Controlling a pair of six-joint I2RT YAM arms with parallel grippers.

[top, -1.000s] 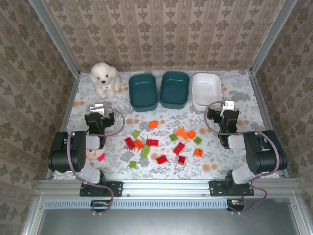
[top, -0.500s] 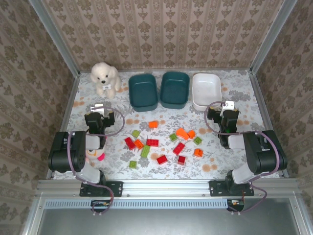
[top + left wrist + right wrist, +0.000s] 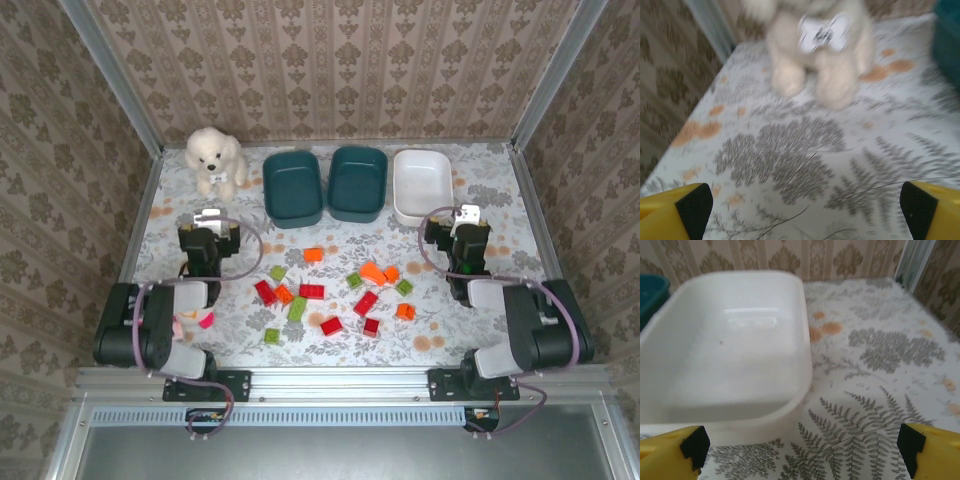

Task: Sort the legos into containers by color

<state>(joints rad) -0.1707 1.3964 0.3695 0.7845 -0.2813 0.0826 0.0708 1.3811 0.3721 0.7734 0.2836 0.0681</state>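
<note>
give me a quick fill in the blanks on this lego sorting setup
The white tub sits to the ____ of the teal tubs.
All three tubs are ____.
The plush dog sits in the far ____ corner.
The left gripper and right gripper are both ____.
Missing words: right, empty, left, open.

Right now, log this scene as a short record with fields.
tubs: left dark teal plastic tub, middle dark teal plastic tub, white plastic tub, in a far row, all empty
bricks: small red, orange and green plastic bricks, loose on the floral tablecloth, none sorted
left fingers: open, empty, facing the white plush dog
right fingers: open, empty, facing the white tub
</note>
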